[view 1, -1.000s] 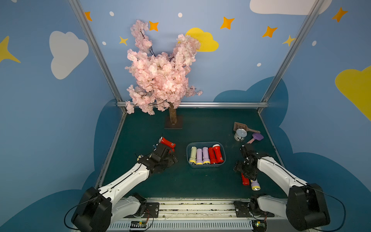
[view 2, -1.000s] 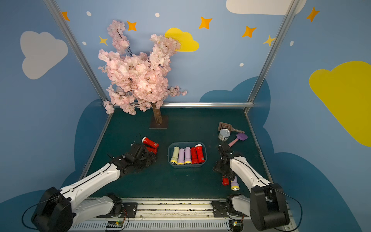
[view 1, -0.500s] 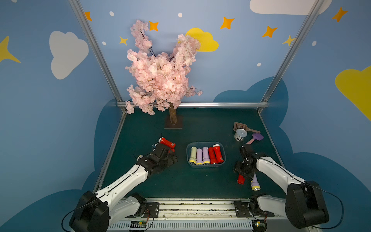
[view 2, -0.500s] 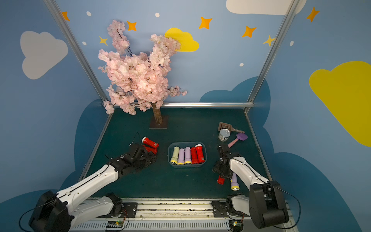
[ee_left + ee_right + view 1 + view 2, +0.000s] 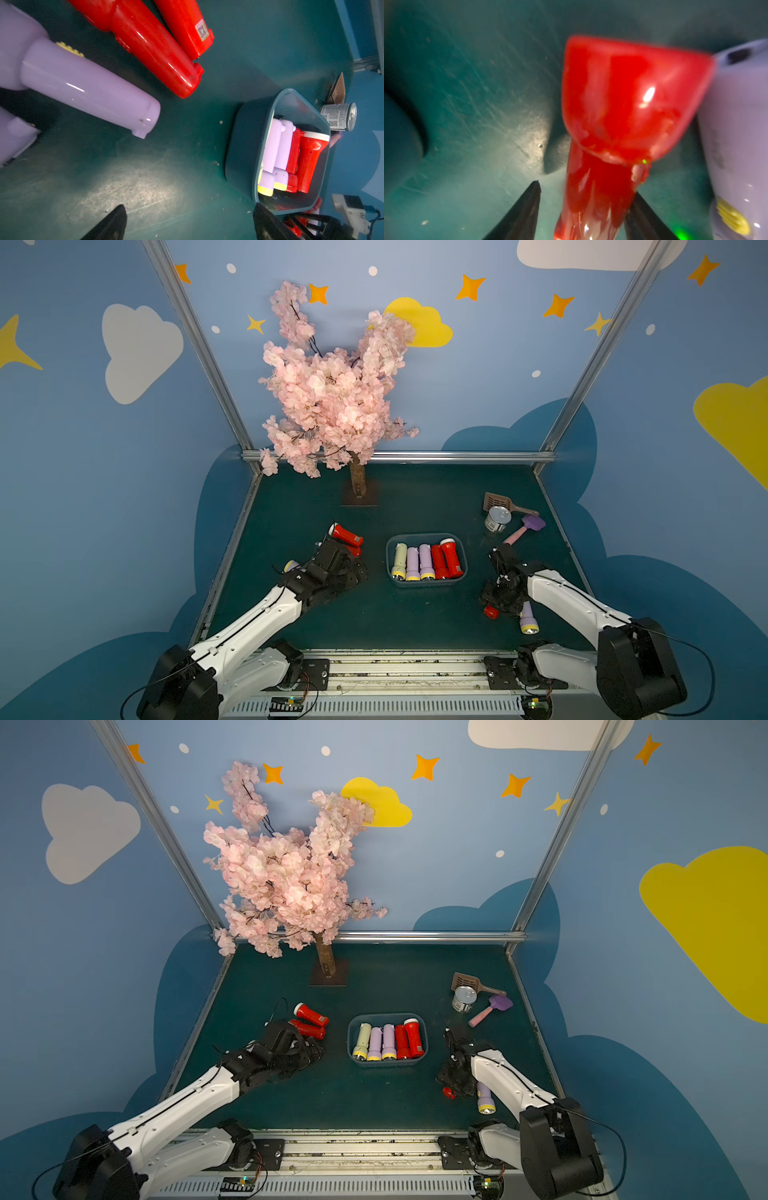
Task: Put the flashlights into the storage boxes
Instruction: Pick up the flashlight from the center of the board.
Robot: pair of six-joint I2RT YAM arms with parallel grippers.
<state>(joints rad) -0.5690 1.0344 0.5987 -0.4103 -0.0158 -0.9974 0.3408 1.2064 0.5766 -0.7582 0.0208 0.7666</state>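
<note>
The blue-grey storage box (image 5: pixel 428 583) sits mid-table and holds a pale green flashlight (image 5: pixel 400 560), two lilac ones and two red ones (image 5: pixel 451 558). Two red flashlights (image 5: pixel 347 534) and two lilac ones (image 5: pixel 83 89) lie loose by my left gripper (image 5: pixel 190 205). It hovers low over the mat, open and empty. My right gripper (image 5: pixel 586 188) straddles the handle of a red flashlight (image 5: pixel 623 99) lying on the mat. One finger touches it, the other stands a little off. A lilac flashlight (image 5: pixel 528 616) lies right beside that one.
A pink blossom tree (image 5: pixel 332 385) stands on a brown base at the back. At the back right are a brown slotted scoop (image 5: pixel 494 501), a silver can (image 5: pixel 496 519) and a purple toy spatula (image 5: pixel 525 527). Metal rails edge the green mat.
The right gripper's jaws have narrowed around the red flashlight, whose head has swung a little to the left, away from the lilac one. The left arm has barely shifted.
</note>
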